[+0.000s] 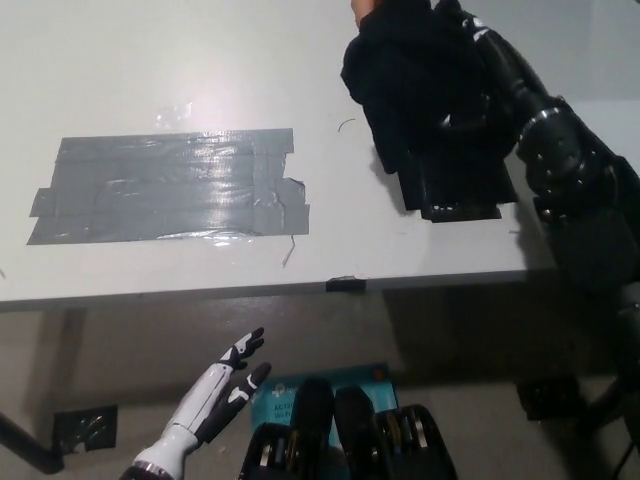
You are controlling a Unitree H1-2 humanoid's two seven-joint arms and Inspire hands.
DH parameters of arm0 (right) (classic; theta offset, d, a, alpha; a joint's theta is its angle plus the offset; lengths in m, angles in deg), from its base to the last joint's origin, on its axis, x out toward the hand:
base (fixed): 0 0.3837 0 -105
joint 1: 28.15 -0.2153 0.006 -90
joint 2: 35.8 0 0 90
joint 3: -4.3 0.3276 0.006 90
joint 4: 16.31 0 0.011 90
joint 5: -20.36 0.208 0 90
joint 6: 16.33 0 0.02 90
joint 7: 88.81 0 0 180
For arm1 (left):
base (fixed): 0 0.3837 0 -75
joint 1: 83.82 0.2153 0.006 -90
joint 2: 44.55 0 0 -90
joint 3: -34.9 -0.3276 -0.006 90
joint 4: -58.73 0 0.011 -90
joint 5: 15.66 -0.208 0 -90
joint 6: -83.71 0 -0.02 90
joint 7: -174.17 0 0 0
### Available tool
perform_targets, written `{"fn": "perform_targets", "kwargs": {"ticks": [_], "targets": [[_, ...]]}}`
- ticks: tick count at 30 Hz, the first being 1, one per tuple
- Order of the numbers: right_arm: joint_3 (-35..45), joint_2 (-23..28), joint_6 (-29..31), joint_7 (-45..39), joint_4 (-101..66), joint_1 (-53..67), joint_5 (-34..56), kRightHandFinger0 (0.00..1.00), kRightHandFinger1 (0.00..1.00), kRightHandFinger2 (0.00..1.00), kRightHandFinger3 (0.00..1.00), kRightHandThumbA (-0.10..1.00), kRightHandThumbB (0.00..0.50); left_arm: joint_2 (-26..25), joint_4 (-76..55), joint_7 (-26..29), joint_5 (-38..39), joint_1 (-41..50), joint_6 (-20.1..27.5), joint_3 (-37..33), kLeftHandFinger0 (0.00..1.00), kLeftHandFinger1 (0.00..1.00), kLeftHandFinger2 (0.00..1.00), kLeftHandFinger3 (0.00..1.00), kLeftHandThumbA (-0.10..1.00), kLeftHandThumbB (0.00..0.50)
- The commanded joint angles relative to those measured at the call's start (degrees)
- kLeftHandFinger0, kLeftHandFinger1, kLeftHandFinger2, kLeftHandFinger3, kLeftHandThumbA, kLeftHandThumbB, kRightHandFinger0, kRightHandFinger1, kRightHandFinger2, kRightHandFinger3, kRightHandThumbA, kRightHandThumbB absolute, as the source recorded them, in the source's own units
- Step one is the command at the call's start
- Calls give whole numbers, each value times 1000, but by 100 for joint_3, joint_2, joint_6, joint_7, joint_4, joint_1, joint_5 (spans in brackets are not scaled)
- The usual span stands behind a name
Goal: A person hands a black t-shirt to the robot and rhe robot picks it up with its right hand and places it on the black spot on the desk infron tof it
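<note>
A black t-shirt (420, 110) hangs bunched over the far right of the white desk (150, 60), its lower edge lying on the desk top. A person's hand (363, 10) holds its top at the picture's upper edge. My black right arm reaches in from the right and my right hand (478, 70) is pressed into the shirt's right side; black on black hides its fingers. A patch of grey tape strips (170, 185) lies on the desk's left half, well apart from the shirt. My white left hand (218, 395) rests open below the desk's front edge.
A small dark clip (343, 283) sits on the desk's front edge. A blue item (275, 400) lies on the floor under the desk. Bare desk top lies between the tape patch and the shirt.
</note>
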State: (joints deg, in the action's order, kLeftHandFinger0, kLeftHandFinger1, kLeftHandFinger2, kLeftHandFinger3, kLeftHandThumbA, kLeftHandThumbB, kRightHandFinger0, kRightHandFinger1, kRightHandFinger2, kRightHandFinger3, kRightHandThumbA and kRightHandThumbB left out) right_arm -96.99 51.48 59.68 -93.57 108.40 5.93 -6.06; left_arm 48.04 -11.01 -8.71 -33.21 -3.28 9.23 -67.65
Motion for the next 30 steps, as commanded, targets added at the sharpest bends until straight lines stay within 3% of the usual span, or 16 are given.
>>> {"fn": "perform_targets", "kwargs": {"ticks": [1,2,6,8,13,16,21,24,26,29,30], "targets": [[-256,-36,1259,2040,877,-504,-706,0,325,730,822,-100,155,-84,-272,-32,-72,-137,83,20,1000,1000,1000,1000,1000,500],[-234,-31,1392,2207,878,-480,-703,9,404,739,880,-100,152,-94,-267,-37,-73,-167,83,25,994,1000,1000,1000,1000,500],[-180,-25,1582,2532,771,-390,-703,8,471,812,958,-100,123,-120,-277,-56,-121,-203,61,11,940,1000,1000,1000,1000,500],[-185,-9,1689,2717,794,-379,-732,96,543,848,987,-100,125,-122,-307,-37,-178,-184,26,1,917,1000,1000,1000,1000,500],[-141,34,1926,3142,602,-370,-814,38,556,854,984,-100,133,-106,-313,-44,-143,-145,-11,19,906,1000,1000,1000,1000,500],[47,53,1951,3207,295,-405,-685,105,598,883,976,-100,169,-131,-286,-69,-109,-177,10,36,899,1000,1000,1000,1000,500],[233,-2,2023,3288,209,-238,-487,89,540,894,921,-100,200,-136,-300,-115,-72,-113,-34,54,875,1000,1000,1000,1000,500],[137,-28,2074,3259,406,-67,-512,30,477,868,885,-100,182,-130,-320,-129,-97,-81,-65,50,884,1000,993,1000,1000,500],[17,-61,2127,3381,655,38,-610,0,442,847,916,-100,168,-120,-274,-91,-139,-84,17,31,889,1000,982,1000,1000,500],[-90,-153,2053,3240,944,159,-580,0,487,839,1000,-100,125,-143,-286,-74,-197,-81,67,12,903,1000,1000,1000,1000,500],[-160,-204,2156,3303,1142,197,-604,0,484,836,1000,-100,145,-148,-289,-73,-205,-87,63,14,891,1000,1000,1000,1000,500]]}}
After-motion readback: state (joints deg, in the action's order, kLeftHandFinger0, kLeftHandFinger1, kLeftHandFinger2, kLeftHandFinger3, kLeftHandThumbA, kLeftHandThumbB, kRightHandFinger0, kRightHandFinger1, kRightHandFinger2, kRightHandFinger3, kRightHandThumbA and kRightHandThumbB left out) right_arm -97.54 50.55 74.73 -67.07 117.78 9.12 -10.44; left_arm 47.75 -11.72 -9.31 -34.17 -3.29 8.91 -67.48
